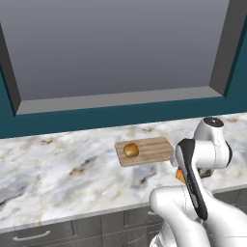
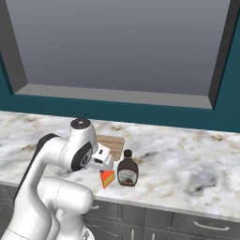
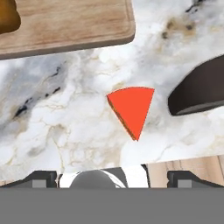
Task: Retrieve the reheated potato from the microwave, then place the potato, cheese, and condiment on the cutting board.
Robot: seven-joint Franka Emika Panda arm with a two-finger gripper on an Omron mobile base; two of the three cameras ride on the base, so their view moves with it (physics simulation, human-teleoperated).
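Observation:
The potato (image 1: 131, 150) lies on the left part of the cutting board (image 1: 149, 150), also seen as potato (image 3: 8, 17) on cutting board (image 3: 74, 24). The cheese (image 3: 131, 109) rests red face up on the marble counter, just in front of the board. My gripper (image 3: 113, 179) hovers directly above the cheese (image 2: 107, 178), open, its fingertips (image 3: 43, 179) wide apart with nothing between them. The condiment, a dark brown bottle (image 2: 127, 172), stands right beside the cheese; it shows as bottle (image 3: 199, 92) in the hand view. The microwave is out of view.
The marble counter (image 1: 58, 169) runs left and right, with grey drawers (image 2: 197, 225) below its front edge. A large grey framed recess (image 1: 116, 48) fills the teal wall behind. My own arm (image 1: 202, 159) shows just right of the board's right end in the left base view.

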